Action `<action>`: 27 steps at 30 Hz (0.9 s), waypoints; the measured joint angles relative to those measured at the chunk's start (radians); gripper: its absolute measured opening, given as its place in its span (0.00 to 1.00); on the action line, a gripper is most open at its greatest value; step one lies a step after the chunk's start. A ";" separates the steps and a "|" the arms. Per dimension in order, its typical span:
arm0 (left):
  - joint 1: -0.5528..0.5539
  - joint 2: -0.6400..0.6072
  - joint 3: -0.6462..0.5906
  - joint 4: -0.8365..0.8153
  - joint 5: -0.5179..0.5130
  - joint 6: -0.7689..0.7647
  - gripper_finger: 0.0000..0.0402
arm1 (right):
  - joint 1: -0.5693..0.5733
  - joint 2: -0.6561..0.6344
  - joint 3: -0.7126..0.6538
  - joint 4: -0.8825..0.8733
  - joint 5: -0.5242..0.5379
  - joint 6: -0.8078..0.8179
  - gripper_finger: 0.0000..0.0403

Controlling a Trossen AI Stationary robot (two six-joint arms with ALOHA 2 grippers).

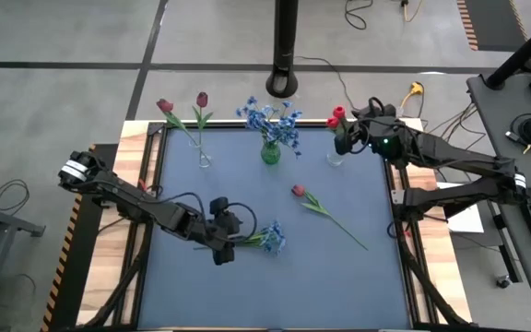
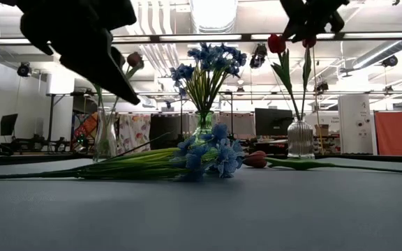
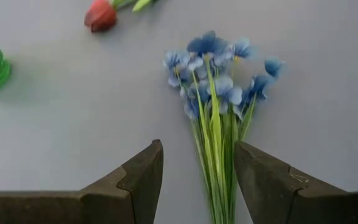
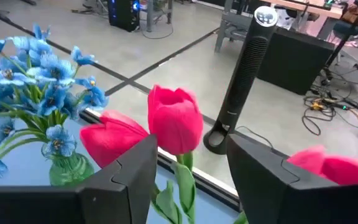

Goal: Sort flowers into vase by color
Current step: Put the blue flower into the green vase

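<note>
A sprig of small blue blossoms (image 1: 267, 238) lies flat on the blue mat, heads toward the right edge. My left gripper (image 3: 197, 152) hovers open above its green stems (image 3: 219, 168), one finger on either side, clear of them in the low view (image 2: 128, 90). A loose red tulip (image 1: 299, 191) lies on the mat mid-table. My right gripper (image 4: 191, 146) is open at the far right, over the ribbed clear vase (image 2: 300, 139) holding red tulips (image 4: 176, 121); one stem rises between its fingers without plain contact.
A green vase (image 1: 270, 152) of blue blossoms stands at the far middle. A slim clear vase (image 1: 204, 159) with two maroon tulips (image 1: 166, 106) stands far left. Wooden table borders (image 1: 127, 221) flank the mat. A black post (image 1: 284, 55) stands beyond the far edge.
</note>
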 joint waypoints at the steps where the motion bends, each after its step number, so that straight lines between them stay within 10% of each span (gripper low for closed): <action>1: -0.005 0.000 0.000 -0.007 0.002 -0.010 0.44 | 0.000 0.002 0.020 -0.023 0.001 0.001 0.46; 27: -0.188 0.102 -0.004 -0.046 0.027 -0.261 0.48 | 0.130 0.003 0.189 -0.205 0.000 0.041 0.47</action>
